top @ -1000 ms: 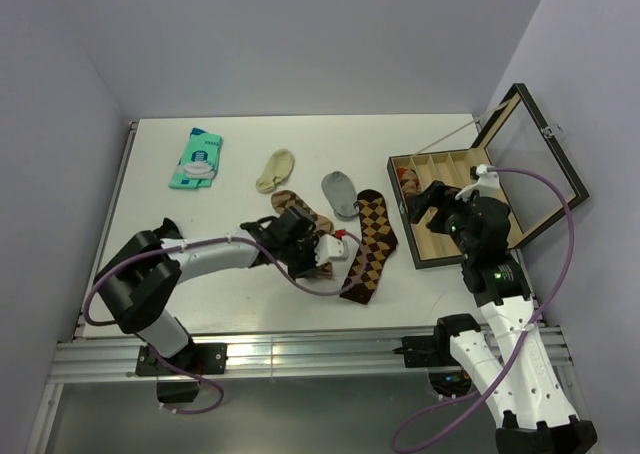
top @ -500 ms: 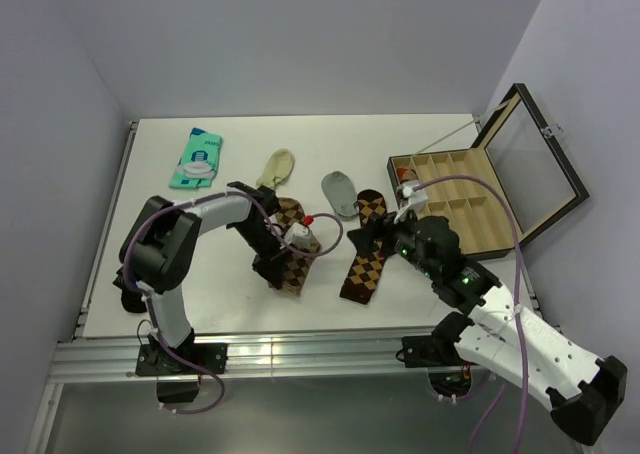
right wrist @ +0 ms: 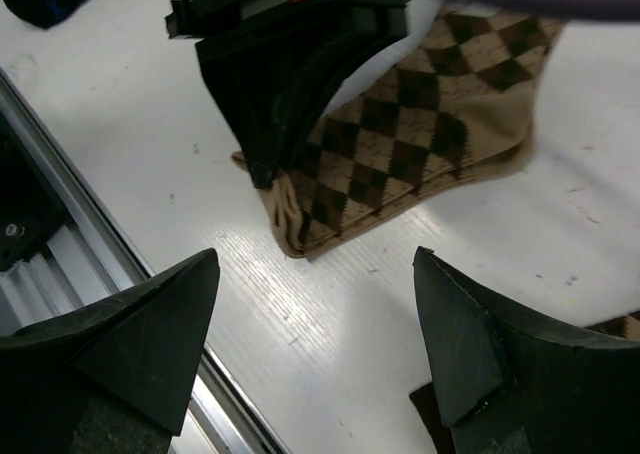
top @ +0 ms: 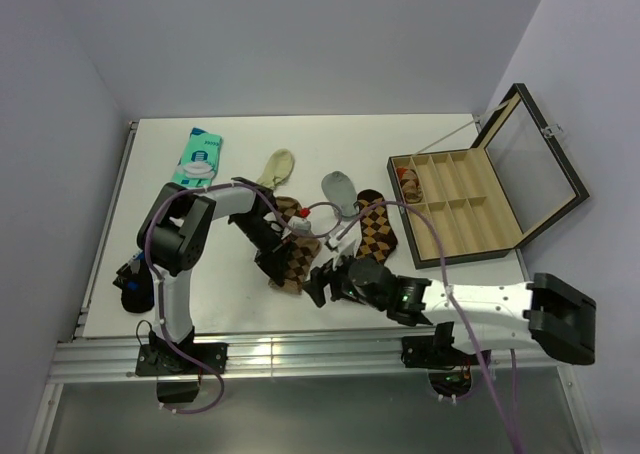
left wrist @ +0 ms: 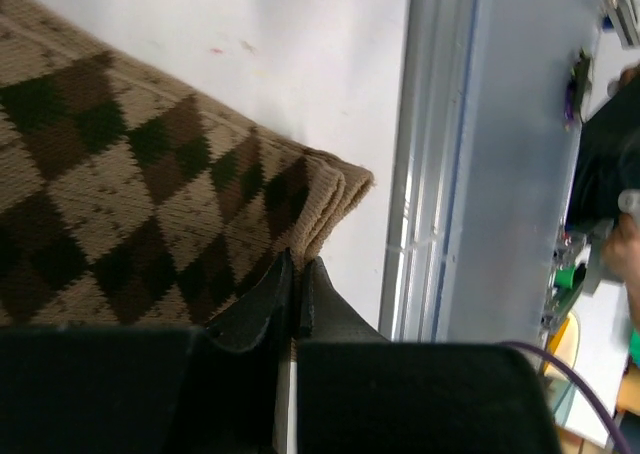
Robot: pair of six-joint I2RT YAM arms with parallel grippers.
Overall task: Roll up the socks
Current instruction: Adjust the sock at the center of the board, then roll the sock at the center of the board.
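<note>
Two long dark-brown argyle socks lie on the white table. The left sock [top: 292, 246] lies under my left arm, and the right sock [top: 373, 232] lies flat beside it. My left gripper [top: 274, 267] is shut on the cuff end of the left sock [left wrist: 150, 164]; in the left wrist view the jaws [left wrist: 296, 266] pinch the folded tan edge. My right gripper [top: 325, 283] is open and empty, low over bare table just right of that cuff. In the right wrist view its fingertips [right wrist: 165, 309] straddle bare table [right wrist: 330, 304] below the sock [right wrist: 420, 139] and the left gripper [right wrist: 275, 94].
A cream ankle sock [top: 275, 169] and a grey ankle sock [top: 340, 190] lie behind the argyle socks. A teal packet [top: 197, 157] lies at the back left. An open wooden compartment box [top: 470, 214] stands at the right. A dark object [top: 130, 284] lies at the left edge. The table's metal rail [top: 300, 349] runs along the front.
My right arm swung left from the box down to the table by the left sock's cuff. My left gripper moved left at the left sock's near end and holds the cuff.
</note>
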